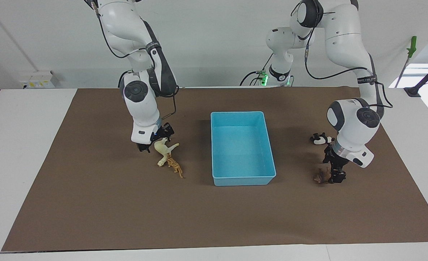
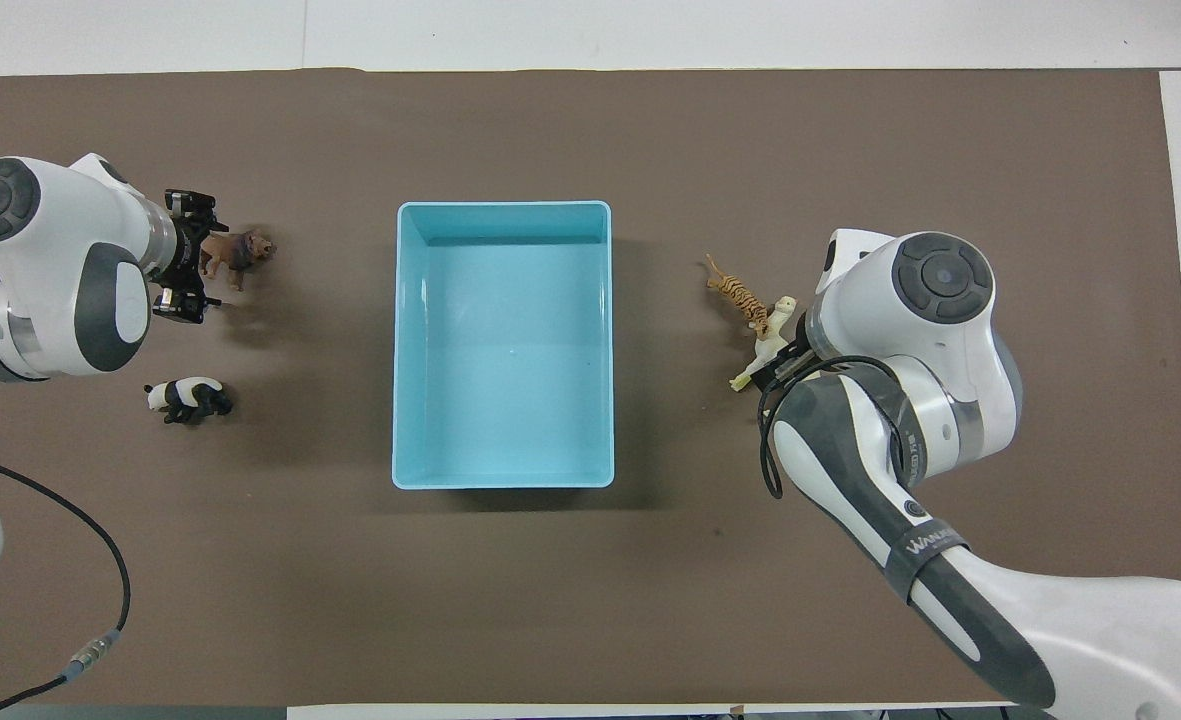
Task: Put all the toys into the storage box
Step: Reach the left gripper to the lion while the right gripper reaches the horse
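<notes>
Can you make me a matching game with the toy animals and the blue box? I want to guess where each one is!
Things:
1. panda
2. tiger
3. brown animal
4. blue box

Places:
A. in the middle of the brown mat, with nothing in it
B. lying against the white llama, by the right gripper
C. at the left gripper, which is down at it with open jaws
D. alone on the mat, nearer to the robots than the brown animal

Pairs: 1-D, 2-B, 3-C, 4-A
</notes>
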Robot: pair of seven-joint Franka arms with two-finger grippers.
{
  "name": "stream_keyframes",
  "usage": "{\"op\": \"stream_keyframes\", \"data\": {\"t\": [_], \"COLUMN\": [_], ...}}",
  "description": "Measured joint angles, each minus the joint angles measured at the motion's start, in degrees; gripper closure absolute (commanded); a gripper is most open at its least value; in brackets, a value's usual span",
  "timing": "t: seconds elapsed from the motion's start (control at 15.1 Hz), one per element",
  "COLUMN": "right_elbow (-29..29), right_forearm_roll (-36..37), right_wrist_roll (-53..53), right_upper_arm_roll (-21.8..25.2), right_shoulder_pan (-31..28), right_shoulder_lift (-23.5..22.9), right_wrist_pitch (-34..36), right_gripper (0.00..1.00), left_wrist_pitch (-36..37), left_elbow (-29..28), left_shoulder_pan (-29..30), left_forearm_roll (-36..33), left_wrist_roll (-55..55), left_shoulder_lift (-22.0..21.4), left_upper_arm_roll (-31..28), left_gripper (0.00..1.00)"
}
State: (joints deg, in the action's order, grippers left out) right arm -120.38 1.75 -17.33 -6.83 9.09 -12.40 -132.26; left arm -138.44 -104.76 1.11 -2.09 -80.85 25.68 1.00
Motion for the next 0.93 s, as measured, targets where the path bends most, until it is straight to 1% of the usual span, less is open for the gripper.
{"op": "stream_keyframes", "data": {"t": [0.13,0.27,0.46,0.53,0.6,0.66,0.8,0.86,0.93], "right_elbow": [-1.8,-3.1,-4.6,-5.0,-5.6,-6.2,-6.8,-7.0,-7.1], "right_forearm_roll": [0.5,0.6,0.7,0.7,0.7,0.7,0.7,0.7,0.7], "right_wrist_roll": [-1.6,-2.8,-3.4,-3.5,-3.5,-3.5,-3.5,-3.5,-3.5], "right_upper_arm_roll": [0.0,0.0,0.0,0.0,0.0,0.0,0.0,0.0,0.0], "right_shoulder_pan": [0.1,0.1,0.3,0.6,0.8,1.1,1.2,1.2,1.2], "right_shoulder_lift": [0.3,0.9,1.9,2.0,2.1,2.1,2.1,2.1,2.1], "right_wrist_pitch": [-1.8,-1.9,-2.3,-3.4,-4.9,-6.2,-7.5,-7.6,-7.6], "right_gripper": [0.0,0.0,0.0,0.0,0.0,0.01,0.15,0.26,0.37], "left_wrist_pitch": [-0.8,-1.4,-3.0,-3.9,-4.2,-4.3,-4.3,-4.3,-4.3], "left_elbow": [0.0,-0.2,-2.0,-2.6,-2.8,-2.9,-3.1,-3.2,-3.3], "left_shoulder_pan": [0.0,0.0,0.0,0.0,0.0,0.0,-0.1,-0.1,-0.1], "left_forearm_roll": [0.0,0.0,-0.1,-0.1,-0.2,-0.2,-0.2,-0.2,-0.2], "left_wrist_roll": [0.0,-0.1,-0.1,-0.1,-0.1,-0.1,-0.1,-0.1,-0.1], "left_shoulder_lift": [0.0,0.0,-0.1,-0.1,-0.2,-0.3,-0.6,-0.8,-1.0], "left_upper_arm_roll": [0.0,0.0,0.0,0.0,0.0,0.0,0.0,0.0,0.0], "left_gripper": [0.0,0.0,0.0,0.0,0.2,0.33,0.6,0.69,0.71]}}
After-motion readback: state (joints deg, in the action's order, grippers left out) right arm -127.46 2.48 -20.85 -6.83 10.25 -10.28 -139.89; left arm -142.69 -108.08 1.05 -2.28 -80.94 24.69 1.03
